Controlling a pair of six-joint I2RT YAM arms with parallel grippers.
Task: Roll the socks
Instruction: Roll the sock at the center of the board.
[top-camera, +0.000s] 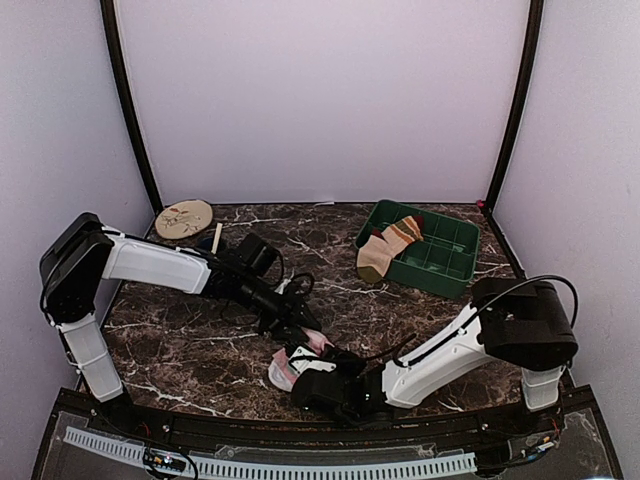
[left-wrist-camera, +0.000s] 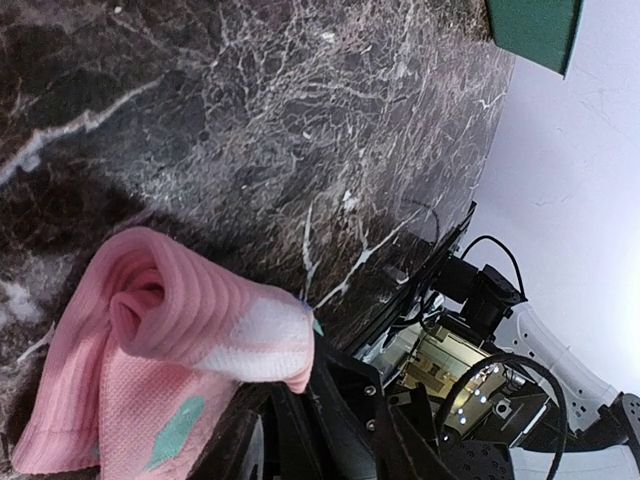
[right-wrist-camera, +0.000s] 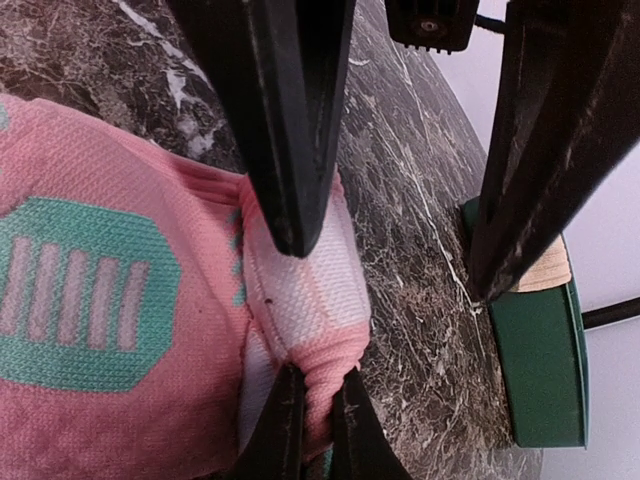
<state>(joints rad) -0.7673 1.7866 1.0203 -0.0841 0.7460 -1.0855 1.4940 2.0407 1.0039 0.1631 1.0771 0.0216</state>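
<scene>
The pink sock (top-camera: 287, 367) with mint-green patches lies partly rolled near the front middle of the table. My right gripper (right-wrist-camera: 315, 415) is shut on a fold of the pink sock (right-wrist-camera: 200, 400) at its near end. My left gripper (right-wrist-camera: 390, 268) stands open over the same end: one of its fingers (right-wrist-camera: 290, 130) rests on the roll, the other is off to the side above the marble. In the left wrist view the pink sock (left-wrist-camera: 190, 310) shows a curled ribbed cuff. The tan striped sock (top-camera: 388, 248) hangs over the rim of the green tray.
A green compartment tray (top-camera: 440, 262) stands at the back right. A round wooden disc (top-camera: 184, 218) and a small pale stick (top-camera: 217, 238) lie at the back left. Both arms meet low over the front middle of the dark marble table (top-camera: 200, 350).
</scene>
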